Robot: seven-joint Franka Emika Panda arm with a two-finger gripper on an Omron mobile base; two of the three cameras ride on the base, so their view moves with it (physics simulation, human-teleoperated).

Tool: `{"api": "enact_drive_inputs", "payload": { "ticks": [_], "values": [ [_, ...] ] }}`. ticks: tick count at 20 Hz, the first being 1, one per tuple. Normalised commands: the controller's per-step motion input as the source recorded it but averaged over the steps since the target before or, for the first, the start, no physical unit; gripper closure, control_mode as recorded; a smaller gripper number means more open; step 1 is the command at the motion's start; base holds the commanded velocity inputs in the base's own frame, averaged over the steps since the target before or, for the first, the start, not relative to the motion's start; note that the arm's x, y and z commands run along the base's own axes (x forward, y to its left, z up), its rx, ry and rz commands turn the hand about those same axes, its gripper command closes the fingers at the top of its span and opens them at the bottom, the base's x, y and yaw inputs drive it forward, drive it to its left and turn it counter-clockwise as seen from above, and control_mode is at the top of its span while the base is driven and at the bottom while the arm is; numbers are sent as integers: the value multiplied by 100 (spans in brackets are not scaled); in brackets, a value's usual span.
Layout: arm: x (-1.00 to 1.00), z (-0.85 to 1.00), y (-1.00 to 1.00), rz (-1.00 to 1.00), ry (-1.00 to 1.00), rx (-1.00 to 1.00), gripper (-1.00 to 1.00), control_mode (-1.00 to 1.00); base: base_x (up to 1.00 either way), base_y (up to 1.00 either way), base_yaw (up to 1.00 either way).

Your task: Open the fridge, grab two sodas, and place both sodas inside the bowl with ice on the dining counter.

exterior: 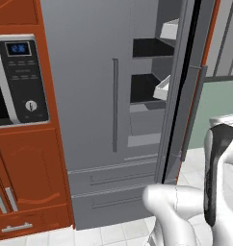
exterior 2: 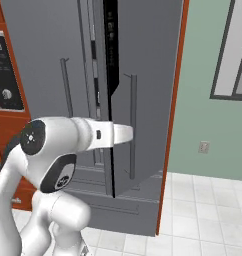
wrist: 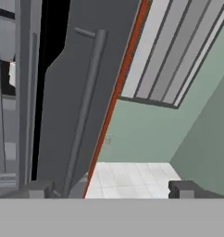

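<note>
Hand view: fridge [wrist: 63,92] looming ahead and left of the gripper [wrist: 111,189], right door swung partly outward, its bar handle [wrist: 86,106] rising just above the left fingertip [wrist: 37,189]. Beyond, to the gripper's right: green wall [wrist: 146,134], window [wrist: 178,51], pale tiled floor [wrist: 132,178]. Jaws wide apart, nothing between them, left tip close by the handle's lower end, contact not clear.

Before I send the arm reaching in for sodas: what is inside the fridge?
Through the fridge's open right door, black shelves and white door bins show. No bottles are visible; the closed left door hides the rest.
</note>
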Motion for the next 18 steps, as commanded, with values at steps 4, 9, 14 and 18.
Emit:
{"api": "enact_drive_inputs", "payload": {
  "ticks": [4, 9, 14, 18],
  "values": [
    [-22, 56, 100, 0, 13, -31, -100, -100, 0, 0, 0],
    [20, 35, 100, 1, 3, -29, -100, -100, 0, 0, 0],
    [54, 21, 100, 9, 2, -21, -100, -100, 0, 0, 0],
    [65, 13, 89, 13, 5, -18, -100, -100, 0, 0, 0]
  ]
}}
